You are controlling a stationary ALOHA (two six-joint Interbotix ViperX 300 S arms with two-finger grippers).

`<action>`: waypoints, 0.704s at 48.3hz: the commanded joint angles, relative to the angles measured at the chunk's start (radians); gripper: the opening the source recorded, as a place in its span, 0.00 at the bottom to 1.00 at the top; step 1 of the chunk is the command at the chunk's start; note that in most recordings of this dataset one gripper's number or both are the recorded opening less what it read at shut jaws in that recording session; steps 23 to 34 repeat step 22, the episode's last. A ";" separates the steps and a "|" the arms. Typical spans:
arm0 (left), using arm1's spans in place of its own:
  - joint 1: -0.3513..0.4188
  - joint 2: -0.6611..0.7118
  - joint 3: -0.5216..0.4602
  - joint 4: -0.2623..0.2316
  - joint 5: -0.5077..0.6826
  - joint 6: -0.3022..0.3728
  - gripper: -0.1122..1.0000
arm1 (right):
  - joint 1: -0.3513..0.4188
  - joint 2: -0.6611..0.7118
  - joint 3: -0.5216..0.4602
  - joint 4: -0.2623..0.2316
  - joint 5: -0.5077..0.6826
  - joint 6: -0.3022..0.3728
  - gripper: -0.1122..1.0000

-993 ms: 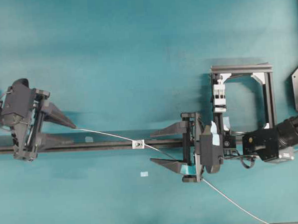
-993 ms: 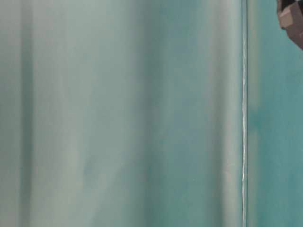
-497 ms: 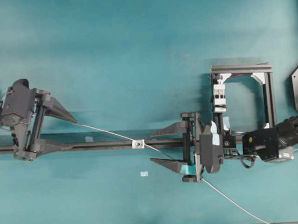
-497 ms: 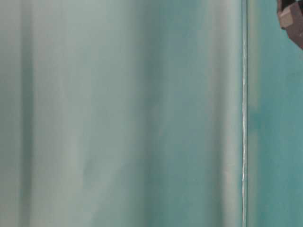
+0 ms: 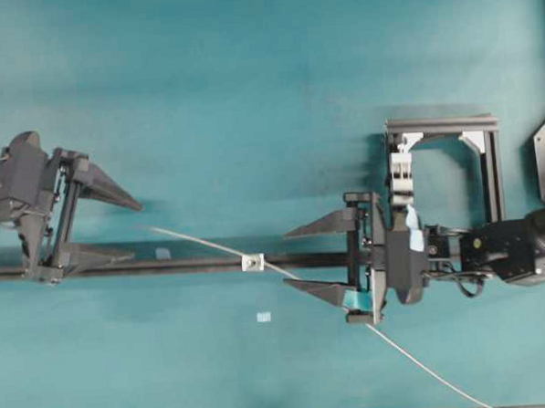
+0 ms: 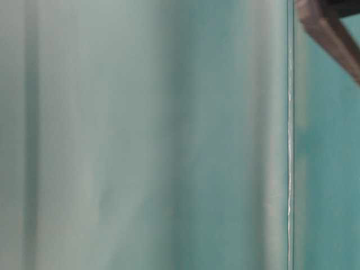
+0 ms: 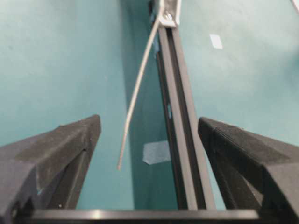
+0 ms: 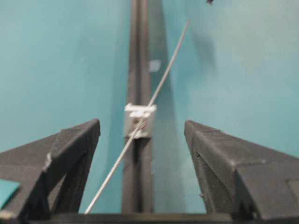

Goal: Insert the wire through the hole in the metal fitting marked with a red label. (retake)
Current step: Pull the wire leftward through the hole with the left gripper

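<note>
Wire (image 5: 201, 243) runs slantwise through the fitting (image 5: 252, 262) on the rail (image 5: 166, 263), seemingly via its hole; both grippers, left (image 5: 132, 231) and right (image 5: 293, 256), gape empty, right one nearer
</note>
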 commanded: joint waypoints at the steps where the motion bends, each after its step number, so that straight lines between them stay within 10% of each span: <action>1: 0.015 -0.044 0.003 0.002 0.017 0.006 0.64 | -0.011 -0.054 0.008 0.000 -0.005 -0.002 0.84; 34: 0.087 -0.236 0.043 0.003 0.120 0.058 0.64 | -0.069 -0.118 0.064 0.000 -0.003 -0.002 0.84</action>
